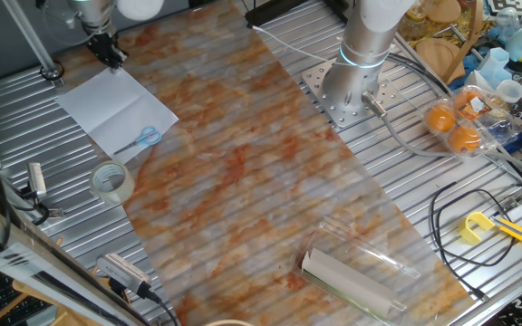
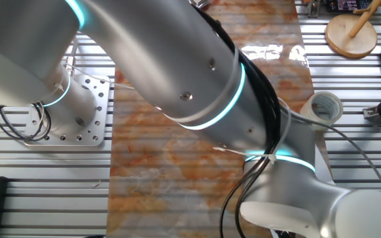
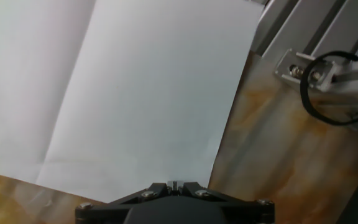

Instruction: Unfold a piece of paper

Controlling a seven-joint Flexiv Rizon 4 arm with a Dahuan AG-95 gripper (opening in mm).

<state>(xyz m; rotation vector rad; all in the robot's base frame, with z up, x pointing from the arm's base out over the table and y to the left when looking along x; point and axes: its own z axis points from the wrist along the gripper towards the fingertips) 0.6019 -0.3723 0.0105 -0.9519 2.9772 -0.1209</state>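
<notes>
We note a translucent tape roll (image 1: pixel 112 181) near the hand, beside the marbled mat (image 1: pixel 270 181). Well apart from the hand, at the mat's far end, lies a rolled sheet in clear plastic (image 1: pixel 356 272). Farther still we log oranges in a clear box (image 1: pixel 460 122), a yellow-handled tool (image 1: pixel 501 231) and a black cable (image 1: pixel 465 217). A wooden stand (image 2: pixel 352 33) sits on the slatted table (image 2: pixel 45 185).

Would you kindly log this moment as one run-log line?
paper: flat, creased, appears unfolded | gripper: at its far edge, state unclear | tape roll: beside paper
</notes>
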